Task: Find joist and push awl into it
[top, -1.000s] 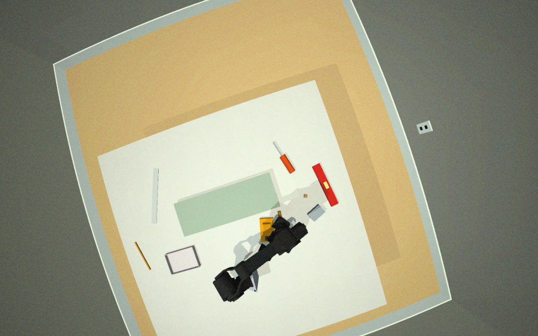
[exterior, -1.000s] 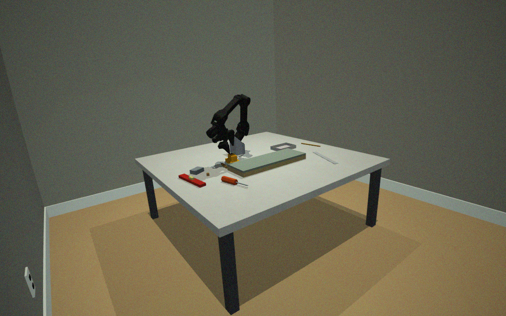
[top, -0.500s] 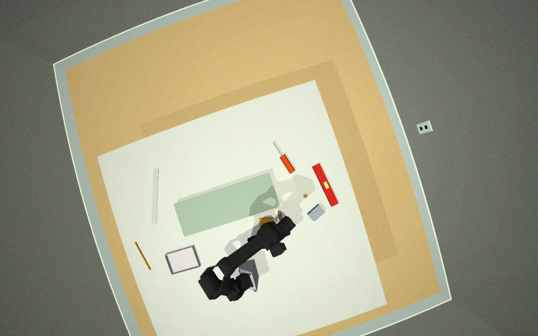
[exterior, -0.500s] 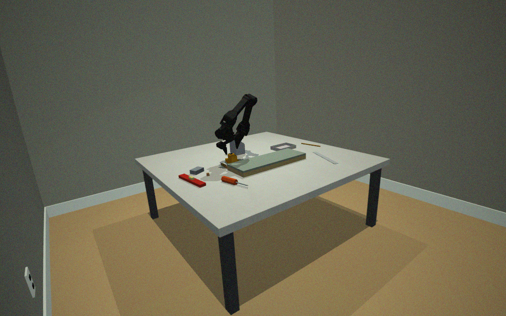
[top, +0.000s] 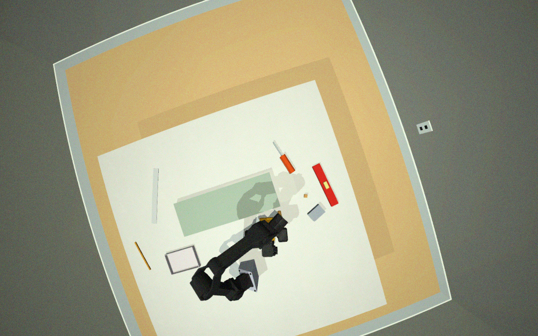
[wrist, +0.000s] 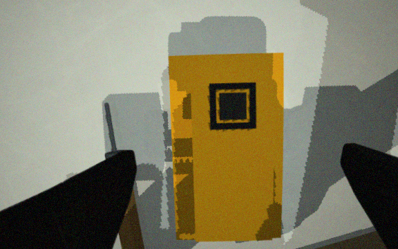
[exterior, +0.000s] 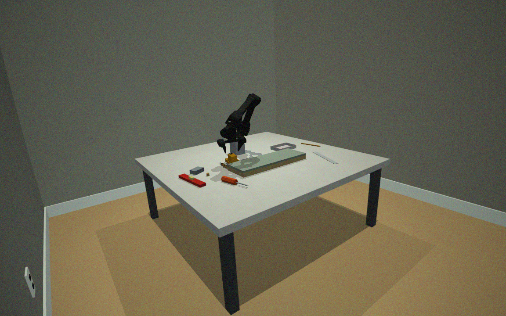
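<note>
yellow boxy stud finder (top: 266, 219) (exterior: 231, 158) (wrist: 235, 155) sits below the released black claw (top: 278, 235) (exterior: 233, 151) (wrist: 238, 156); left of the finder in the top view, the grey-rimmed rectangular tray (top: 197, 256) (exterior: 283, 148) holds nothing.

Yellow stud finder (top: 267, 219) (exterior: 231, 158) (wrist: 233, 166) beside green panel (top: 225, 204) (exterior: 272, 159); tray (top: 183, 260) (exterior: 283, 148) apart.

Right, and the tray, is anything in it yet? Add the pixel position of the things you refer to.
Empty: in the top view the tray (top: 168, 265) (exterior: 283, 149) shows only its bare pale bottom inside the grey rim.
</note>
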Available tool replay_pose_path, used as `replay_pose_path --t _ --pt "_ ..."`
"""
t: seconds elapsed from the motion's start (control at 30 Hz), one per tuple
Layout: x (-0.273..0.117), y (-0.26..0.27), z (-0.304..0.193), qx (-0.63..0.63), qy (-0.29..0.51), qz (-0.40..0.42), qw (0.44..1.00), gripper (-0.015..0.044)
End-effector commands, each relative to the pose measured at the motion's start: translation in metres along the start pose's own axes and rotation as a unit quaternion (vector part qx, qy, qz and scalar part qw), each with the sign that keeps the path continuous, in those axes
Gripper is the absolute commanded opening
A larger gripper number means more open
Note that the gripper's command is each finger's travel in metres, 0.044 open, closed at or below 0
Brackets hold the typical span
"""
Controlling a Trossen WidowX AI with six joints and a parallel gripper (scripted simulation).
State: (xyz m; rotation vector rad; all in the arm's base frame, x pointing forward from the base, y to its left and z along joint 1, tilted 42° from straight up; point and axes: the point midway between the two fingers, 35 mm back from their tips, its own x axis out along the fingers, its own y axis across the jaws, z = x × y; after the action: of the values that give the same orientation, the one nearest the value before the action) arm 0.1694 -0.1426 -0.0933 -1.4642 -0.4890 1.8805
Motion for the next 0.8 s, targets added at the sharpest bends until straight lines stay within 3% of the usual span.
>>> replay_pose_path --t 0.0,0.77 --pt "0.0 0.0 0.0 0.006 0.0 0.005 1.0 0.044" --pt "0.035 0.0 -0.011 0.005 0.0 0.005 1.0 0.044"
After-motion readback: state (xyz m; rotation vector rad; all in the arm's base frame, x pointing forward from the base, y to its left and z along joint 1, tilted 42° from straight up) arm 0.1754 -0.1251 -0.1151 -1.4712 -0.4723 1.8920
